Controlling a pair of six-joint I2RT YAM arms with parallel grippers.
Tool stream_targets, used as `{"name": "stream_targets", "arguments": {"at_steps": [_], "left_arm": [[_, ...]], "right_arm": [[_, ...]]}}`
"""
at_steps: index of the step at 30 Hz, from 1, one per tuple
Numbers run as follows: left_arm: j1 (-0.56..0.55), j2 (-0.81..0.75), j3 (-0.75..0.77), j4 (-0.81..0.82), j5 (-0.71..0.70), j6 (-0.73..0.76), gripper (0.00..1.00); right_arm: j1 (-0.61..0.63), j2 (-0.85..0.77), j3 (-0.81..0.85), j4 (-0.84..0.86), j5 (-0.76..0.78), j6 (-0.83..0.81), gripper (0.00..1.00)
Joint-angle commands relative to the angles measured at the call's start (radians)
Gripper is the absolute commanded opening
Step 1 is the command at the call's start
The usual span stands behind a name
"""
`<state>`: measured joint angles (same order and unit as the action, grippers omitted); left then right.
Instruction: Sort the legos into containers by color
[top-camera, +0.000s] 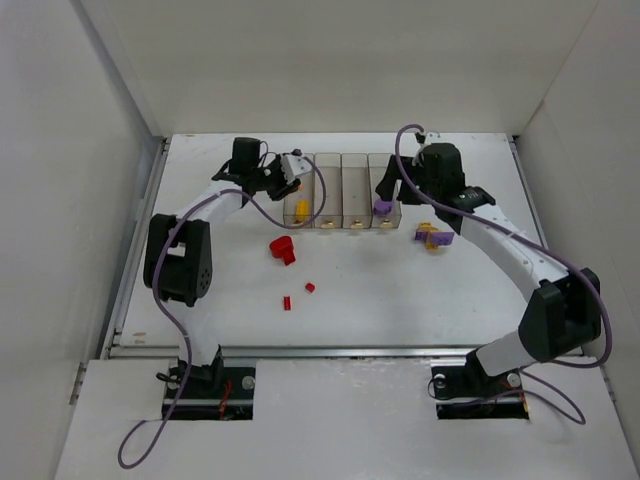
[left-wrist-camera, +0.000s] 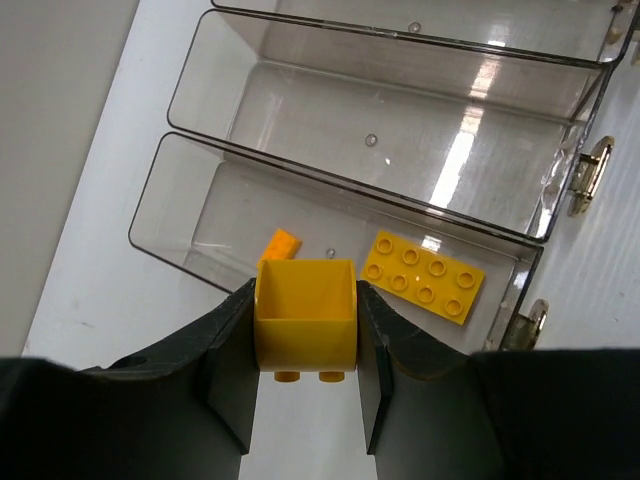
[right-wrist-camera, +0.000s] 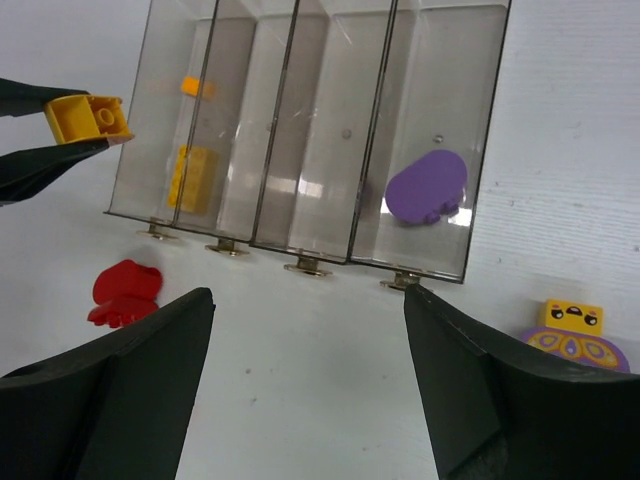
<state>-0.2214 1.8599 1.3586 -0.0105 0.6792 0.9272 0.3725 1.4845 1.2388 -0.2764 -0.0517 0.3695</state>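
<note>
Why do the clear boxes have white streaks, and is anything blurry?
Left wrist view: light glares in white streaks off the containers; right wrist view: milder reflections, and the right gripper's near fingers look dark and slightly soft; top view: even light, faint shadows.

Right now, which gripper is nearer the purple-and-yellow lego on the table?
Right. The right gripper is open by the rightmost bin, near the lego; left gripper is at the leftmost bin, holding a yellow brick.
</note>
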Motion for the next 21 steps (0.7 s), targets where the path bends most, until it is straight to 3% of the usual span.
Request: {"name": "stream_targets", "arguments": {"at_steps": [1, 9, 12, 15, 19, 21], "left_arm": [[-0.013, 0.013, 0.086, 0.04, 0.054, 0.03, 0.0], [-0.013, 0.09, 0.145, 0.026, 0.054, -0.034, 0.0], [-0.013, 0.114, 0.166, -0.015, 0.043, -0.034, 0.18], [-0.013, 0.124, 0.177, -0.016, 0.043, -0.07, 0.43], [-0.013, 0.124, 0.177, -0.035, 0.043, -0.07, 0.55], [-0.013, 0.124, 0.177, -0.036, 0.043, -0.07, 0.57]], "right_arm": [[-0.009, -0.058, -0.01, 0.04, 0.013, -0.017, 0.82], [-0.018, -0.058, -0.021, 0.02, 0.023, -0.017, 0.82], [-0.018, -0.058, -0.021, 0.011, 0.023, -0.017, 0.82], [-0.018, -0.058, -0.021, 0.002, 0.023, -0.026, 0.82], [-0.018, -0.067, -0.021, 0.002, 0.023, -0.026, 0.82], [-0.018, -0.067, -0.021, 0.002, 0.013, -0.026, 0.82]]}}
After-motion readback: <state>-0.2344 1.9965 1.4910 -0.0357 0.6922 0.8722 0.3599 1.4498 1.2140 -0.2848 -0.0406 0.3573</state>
